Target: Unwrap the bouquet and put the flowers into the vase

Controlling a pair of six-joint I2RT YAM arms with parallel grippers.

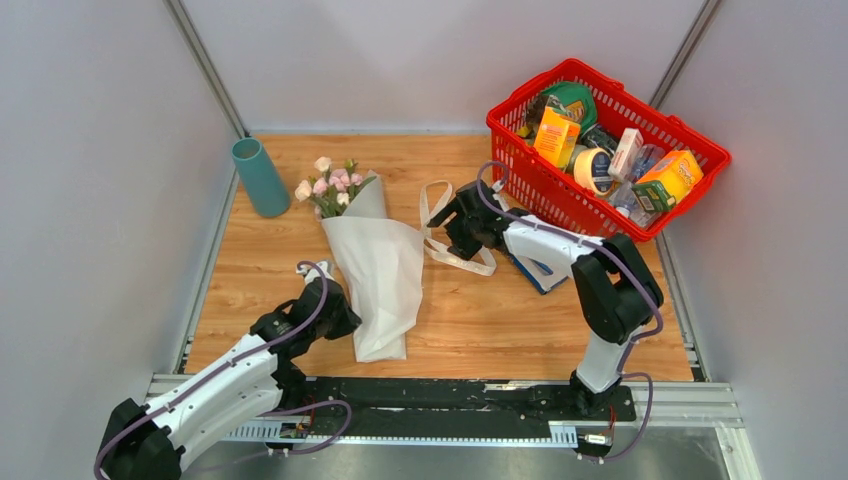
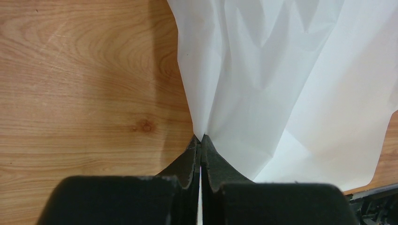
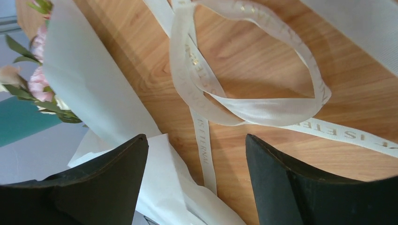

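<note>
Pale wood-grain desk (image 1: pixel 500 310) fills the floor of a grey-walled cell, and you have both arms reaching over it. Your left end effector (image 2: pixel 202 138) is clenched, its jaws pressed together on the near edge of the paper wrap (image 2: pixel 263 70), which fans out ahead of it and to its right, lying on the desk. Your right end effector (image 3: pixel 196 140) is released, jaws wide and gripping nothing. The cream ribbon (image 3: pixel 253 110) lies loose on the wood below and just ahead of it, a loop with printed tails. The bouquet (image 1: pixel 375 255) lies between your two end effectors, its wrap spread open at the near end and closed round the stems at the far end. The flowers (image 1: pixel 335 185), pink and cream with green leaves, poke out of that far end, well ahead of the left end effector. The vase (image 1: pixel 260 177) stands upright just to the left of them, apart from the blooms. A red basket (image 1: pixel 560 190) of packaged goods sits ahead and to the right of the right end effector.
</note>
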